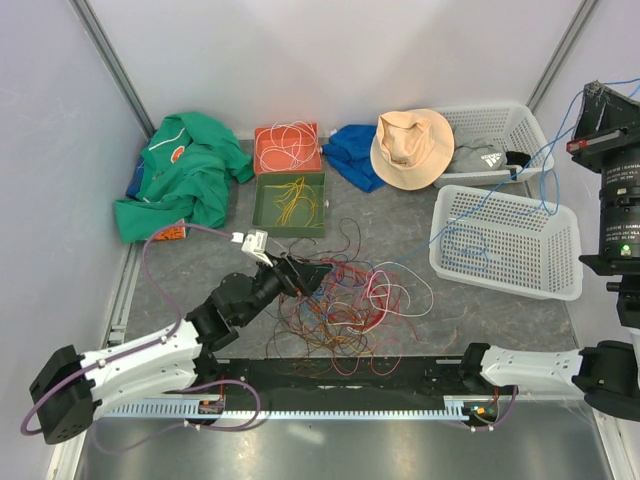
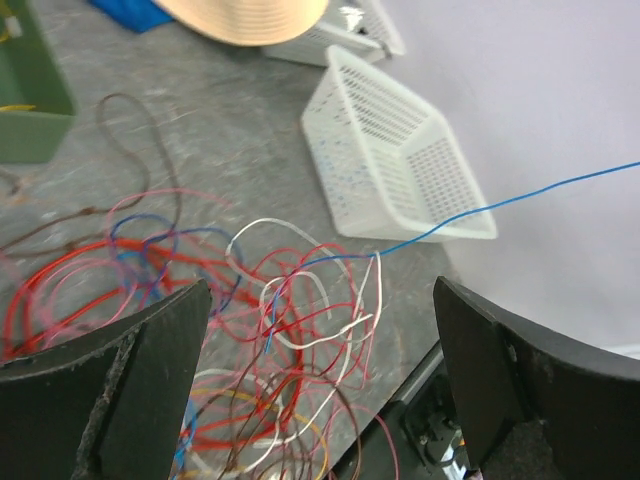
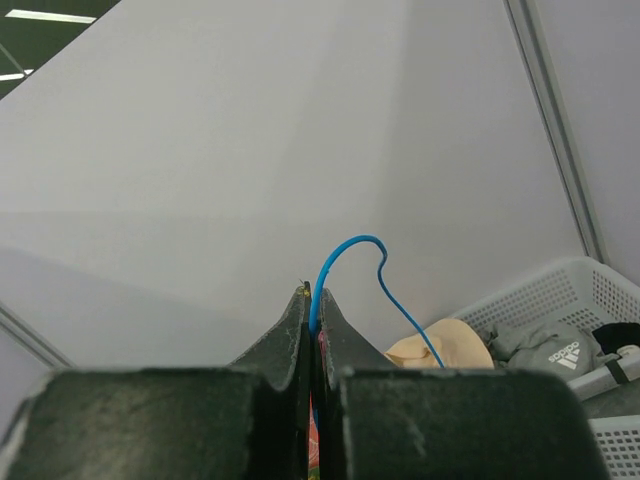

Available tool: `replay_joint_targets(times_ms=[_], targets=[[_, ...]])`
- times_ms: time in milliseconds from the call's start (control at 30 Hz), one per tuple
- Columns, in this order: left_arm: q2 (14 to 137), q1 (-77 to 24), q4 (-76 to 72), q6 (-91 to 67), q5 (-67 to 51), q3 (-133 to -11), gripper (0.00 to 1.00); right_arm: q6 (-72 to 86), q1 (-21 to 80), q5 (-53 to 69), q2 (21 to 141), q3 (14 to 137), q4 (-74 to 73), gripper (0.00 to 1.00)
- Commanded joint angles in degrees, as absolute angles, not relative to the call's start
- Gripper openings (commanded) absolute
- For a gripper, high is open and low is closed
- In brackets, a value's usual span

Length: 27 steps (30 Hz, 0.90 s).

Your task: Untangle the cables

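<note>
Where the grey table point(image 1: 450, 320) meets the left wall, a crumpled green fabric garment point(image 1: 180, 175) lies in a heap. Just right of it sits a shallow orange square tray point(image 1: 258, 150) with pale wire loops point(image 1: 290, 140) in it. Touching its near side is a green square tray point(image 1: 260, 205) holding yellow wire strands point(image 1: 292, 200). Left gripper point(image 2: 320, 285) hangs low over the left edge of the cables point(image 1: 345, 300), a loose tangle of thin red, brown, pink, white and blue wires spread on the table centre. Its jaws stand wide apart with nothing between them, and wires lie beneath the gap in the wrist view. Behind the tangle is a rumpled blue cloth point(image 1: 350, 155), with a tan floppy fabric hat point(image 1: 412, 148) overlapping its right side. Right of the hat stands a white perforated plastic basket point(image 1: 490, 108) with grey clothing point(image 1: 485, 158) inside. Nearer is a second white perforated plastic basket point(image 1: 500, 272). One thin blue cable point(image 2: 500, 204) leaves the tangle, rises over the near basket and runs to the right gripper point(image 3: 312, 295), raised high at the right edge. Its jaws are pressed together on that blue cable, whose free end arcs above the fingertips.
</note>
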<state>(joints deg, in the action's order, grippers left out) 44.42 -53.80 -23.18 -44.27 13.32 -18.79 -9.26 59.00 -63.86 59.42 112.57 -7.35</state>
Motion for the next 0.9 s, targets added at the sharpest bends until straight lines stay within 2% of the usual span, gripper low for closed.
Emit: replay_joint_targets(times_ms=[0,100,267,400,500,767,867], targets=[[49.65,-54.58,-48.66,-40.26,8.18,-17.58,1.0,-6.86,59.06,-60.83,63.27,118.97,-11.24,0.0],[55.53,-56.33,-59.46,-36.4,6.42,-19.5,1.0,-4.58,59.06,-59.16,66.18,123.91,-15.28,0.0],[66.5,-59.67,-63.54,-27.27,-0.77,-28.38,1.0,-1.15,59.06,-57.48,65.75,120.77,-16.79,0.0],[70.04,-63.62,-61.97,-7.45,-2.37,-34.27,1.0,0.0,59.06,-56.6,64.34,115.93,-16.87,0.0],[72.33,-63.81,-61.17,-0.21,-2.02,-35.68,1.0,2.37,59.06,-55.73,63.72,114.09,-17.31,0.0],[83.04,-63.72,-57.22,8.69,-3.78,-42.27,0.99,5.44,58.98,-52.48,63.72,113.73,-18.98,0.0],[88.76,-62.85,-56.78,8.8,-3.07,-45.52,0.96,6.67,59.06,-51.42,64.07,114.96,-20.65,0.0]])
